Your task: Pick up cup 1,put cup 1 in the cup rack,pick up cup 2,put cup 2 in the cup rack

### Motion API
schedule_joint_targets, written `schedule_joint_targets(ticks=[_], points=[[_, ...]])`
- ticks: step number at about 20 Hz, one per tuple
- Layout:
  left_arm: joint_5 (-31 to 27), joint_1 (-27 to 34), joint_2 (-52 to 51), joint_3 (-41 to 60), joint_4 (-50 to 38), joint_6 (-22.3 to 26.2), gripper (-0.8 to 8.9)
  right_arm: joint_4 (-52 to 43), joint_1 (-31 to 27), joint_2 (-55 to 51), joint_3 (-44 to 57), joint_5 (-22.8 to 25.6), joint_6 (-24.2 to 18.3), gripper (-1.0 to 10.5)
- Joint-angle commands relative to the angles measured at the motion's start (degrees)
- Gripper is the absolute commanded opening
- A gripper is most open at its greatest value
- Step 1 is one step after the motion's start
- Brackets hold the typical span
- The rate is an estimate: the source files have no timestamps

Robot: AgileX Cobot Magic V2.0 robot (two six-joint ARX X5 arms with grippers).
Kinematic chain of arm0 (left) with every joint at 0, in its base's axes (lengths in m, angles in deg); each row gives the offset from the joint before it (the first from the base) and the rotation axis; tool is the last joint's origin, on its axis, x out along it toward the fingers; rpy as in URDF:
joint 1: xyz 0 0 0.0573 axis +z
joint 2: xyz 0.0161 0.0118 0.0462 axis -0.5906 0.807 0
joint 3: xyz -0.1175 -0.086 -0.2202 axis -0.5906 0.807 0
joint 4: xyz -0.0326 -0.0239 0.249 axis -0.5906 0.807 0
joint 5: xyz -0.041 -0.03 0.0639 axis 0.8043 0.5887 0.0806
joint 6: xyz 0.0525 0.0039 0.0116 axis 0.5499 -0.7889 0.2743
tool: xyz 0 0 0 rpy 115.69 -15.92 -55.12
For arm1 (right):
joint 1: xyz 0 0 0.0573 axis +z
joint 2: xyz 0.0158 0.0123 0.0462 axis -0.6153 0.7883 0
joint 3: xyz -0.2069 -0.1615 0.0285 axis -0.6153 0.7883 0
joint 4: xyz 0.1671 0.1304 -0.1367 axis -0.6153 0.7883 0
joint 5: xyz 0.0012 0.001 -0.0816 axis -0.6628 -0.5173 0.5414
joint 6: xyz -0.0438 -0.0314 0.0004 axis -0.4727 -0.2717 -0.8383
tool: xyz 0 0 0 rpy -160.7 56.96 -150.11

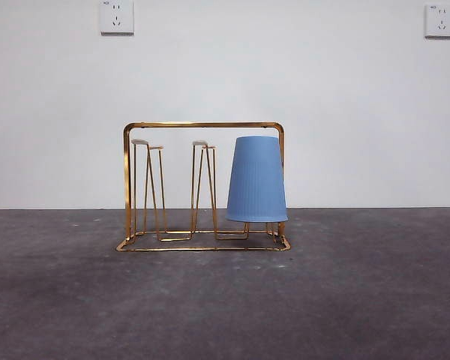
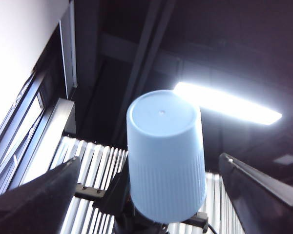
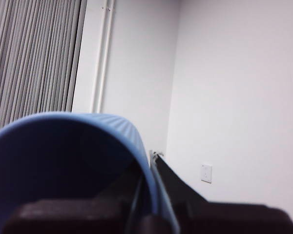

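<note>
Pinching the rim of a blue ribbed plastic cup [image 3: 88, 122], the right fingers [image 3: 178, 192] are gripping it for racking; the left fingers [image 2: 39, 195] are gaping empty. Another blue cup [image 1: 256, 180] is sitting inverted, probably for draining, at the gold wire cup rack's [image 1: 202, 125] 3 o'clock end.

Open over the two left peg pairs [image 1: 148, 187] of the cup rack [image 1: 202, 126]; right end blocked by an upturned blue cup [image 1: 256, 180], seemingly on a peg.
</note>
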Motion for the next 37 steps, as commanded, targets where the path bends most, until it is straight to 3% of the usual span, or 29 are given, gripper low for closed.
schedule_joint_targets(ticks=[1,15,16,20,24,28,30,32,37], points=[[-0.5,0.1,0.8,0.1,-3.3,-1.6,4.8,-0.7,0.1,2.1,0.1,0.0,0.2,-0.2],[-3.5,0.1,1.3,0.1,-5.7,-1.2,4.64,-1.7,0.4,8.4,0.1,0.0,0.4,-0.2],[-3.5,0.1,1.3,0.1,-5.7,-1.2,4.45,-1.7,0.4,8.4,0.1,0.0,0.4,-0.2],[-3.7,0.1,1.3,0.1,-5.5,-1.1,1.97,-1.5,0.4,8.4,0.1,0.0,0.5,-0.1],[-4.8,0.1,1.3,0.1,-4.5,-0.3,0.89,-1.3,0.4,8.4,0.1,0.1,0.5,-0.1],[-4.9,0.1,1.3,0.1,-4.4,-0.1,0.68,0.7,0.4,8.4,0.1,0.0,0.4,-0.1],[-4.9,0.1,1.3,0.1,-4.4,-0.1,-0.18,2.5,0.4,8.4,0.1,0.0,0.4,0.1],[-4.9,0.1,1.3,0.1,-4.4,-0.1,-0.08,4.0,0.4,8.4,0.1,0.0,-0.2,0.2],[-4.2,1.7,1.0,0.1,-4.4,-0.2,-0.08,6.3,0.4,7.2,0.1,0.0,-0.3,1.7]])
